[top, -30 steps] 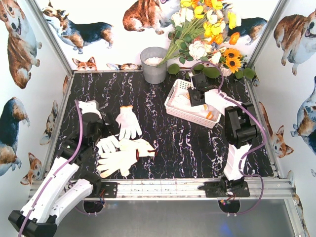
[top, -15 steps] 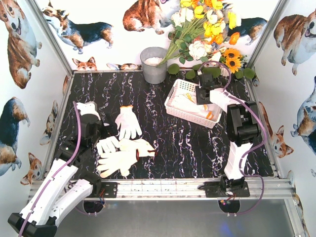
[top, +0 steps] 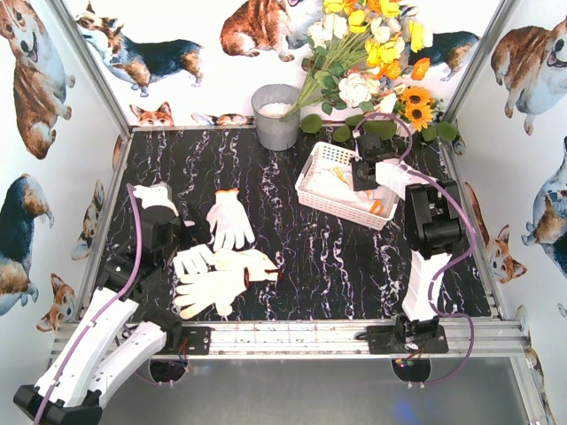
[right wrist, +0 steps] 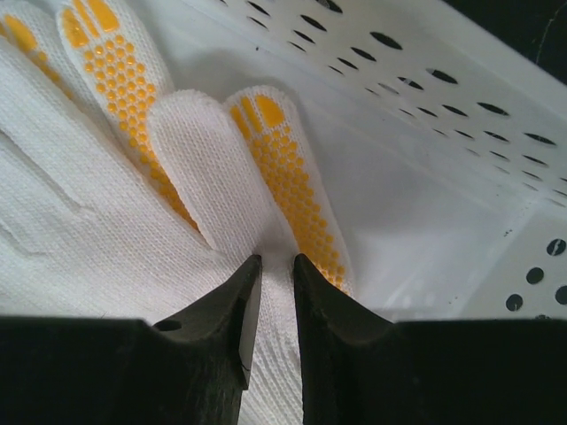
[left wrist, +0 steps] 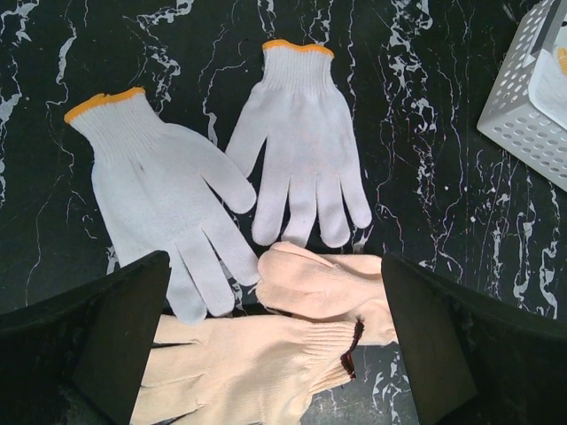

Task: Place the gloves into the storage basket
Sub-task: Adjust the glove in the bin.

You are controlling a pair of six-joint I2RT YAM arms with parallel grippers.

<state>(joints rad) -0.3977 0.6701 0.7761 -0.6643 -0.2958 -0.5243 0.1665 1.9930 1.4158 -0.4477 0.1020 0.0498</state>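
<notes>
My table is a black slab veined in white like marble. On its left half four gloves lie flat in a loose cluster. A white knit glove with an orange cuff points its fingers at a cream knit glove. Beside it, a second white orange-cuffed glove runs its fingers onto a larger cream glove with a dark cuff edge. At the far right stands a white rectangular plastic basket with slotted sides, turned at an angle. A grey metal bucket stands at the far edge, apart from the basket.
</notes>
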